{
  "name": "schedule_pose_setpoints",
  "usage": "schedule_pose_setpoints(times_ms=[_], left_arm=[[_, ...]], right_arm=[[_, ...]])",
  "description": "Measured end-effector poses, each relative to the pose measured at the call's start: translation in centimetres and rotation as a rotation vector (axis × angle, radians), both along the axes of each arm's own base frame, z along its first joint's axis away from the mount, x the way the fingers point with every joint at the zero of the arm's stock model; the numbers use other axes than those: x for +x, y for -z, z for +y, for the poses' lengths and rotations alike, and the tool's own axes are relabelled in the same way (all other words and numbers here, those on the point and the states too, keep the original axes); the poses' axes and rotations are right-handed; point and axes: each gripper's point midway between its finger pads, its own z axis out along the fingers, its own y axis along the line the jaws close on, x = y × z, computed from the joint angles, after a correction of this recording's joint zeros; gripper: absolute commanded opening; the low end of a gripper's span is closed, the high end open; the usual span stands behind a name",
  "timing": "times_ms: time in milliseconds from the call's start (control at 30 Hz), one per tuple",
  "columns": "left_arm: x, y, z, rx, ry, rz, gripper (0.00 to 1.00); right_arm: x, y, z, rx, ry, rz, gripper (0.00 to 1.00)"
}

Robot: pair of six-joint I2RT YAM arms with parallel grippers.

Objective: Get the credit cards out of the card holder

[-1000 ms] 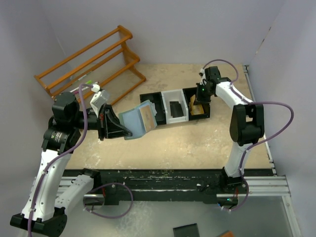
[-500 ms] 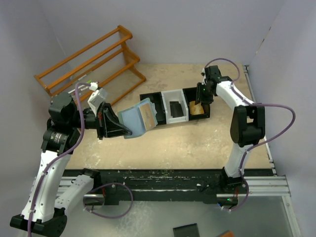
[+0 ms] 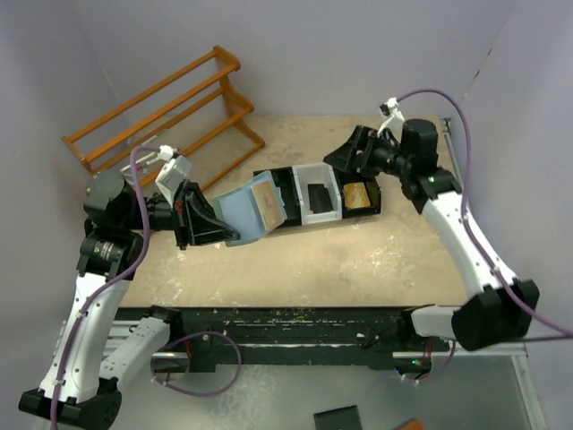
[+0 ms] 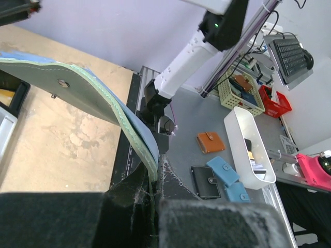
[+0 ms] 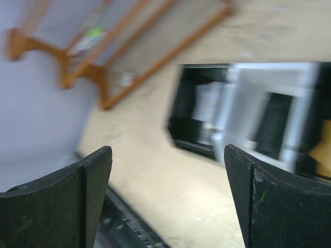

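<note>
My left gripper (image 3: 218,236) is shut on the lower edge of the card holder (image 3: 243,213) and holds it open in the air left of the bin tray. Its light blue inside faces up, and a tan credit card (image 3: 266,202) sits in a slot. The left wrist view shows the holder's teal-green outside (image 4: 77,85) with its snap, pinched at my left gripper (image 4: 153,180). My right gripper (image 3: 341,156) hangs open and empty above the tray's right end, and in its own view my right gripper (image 5: 168,178) holds nothing. Another tan card (image 3: 358,194) lies in the right compartment, a dark card (image 3: 317,195) in the middle one.
The black-and-white bin tray (image 3: 315,168) lies across the middle of the table and shows blurred in the right wrist view (image 5: 204,111). A wooden rack (image 3: 161,107) stands at the back left. Walls close the left, back and right sides.
My right gripper opened, left the tan card in the right compartment and rose up and back from it. The left arm shifted slightly, still holding the card holder.
</note>
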Motion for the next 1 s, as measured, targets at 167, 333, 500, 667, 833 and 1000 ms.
schedule_pose_setpoints(times_ms=[167,333,500,667,833,1000], left_arm=[[0.3,-0.4,-0.1,-0.014,-0.003,-0.005,0.00],[0.5,-0.6,-0.2,-0.025,-0.006,0.000,0.00],[0.4,-0.9,-0.2,-0.031,-0.005,0.000,0.00],[0.4,-0.9,-0.2,-0.031,-0.005,0.007,0.00],[0.3,-1.0,-0.2,-0.032,-0.005,0.003,0.00],[0.4,-1.0,-0.2,-0.032,-0.005,-0.001,0.00]], right_arm=[[-6.7,-6.7,6.4,0.391,-0.249,-0.144,1.00],[-12.3,-7.5,11.3,0.652,-0.449,-0.078,1.00],[-15.3,-9.9,13.9,0.820,-0.586,-0.062,1.00],[-17.3,-12.4,14.6,0.937,-0.687,-0.084,0.92],[-18.6,-13.4,15.0,0.994,-0.745,-0.085,0.71],[-19.3,-14.2,14.6,1.014,-0.768,-0.101,0.35]])
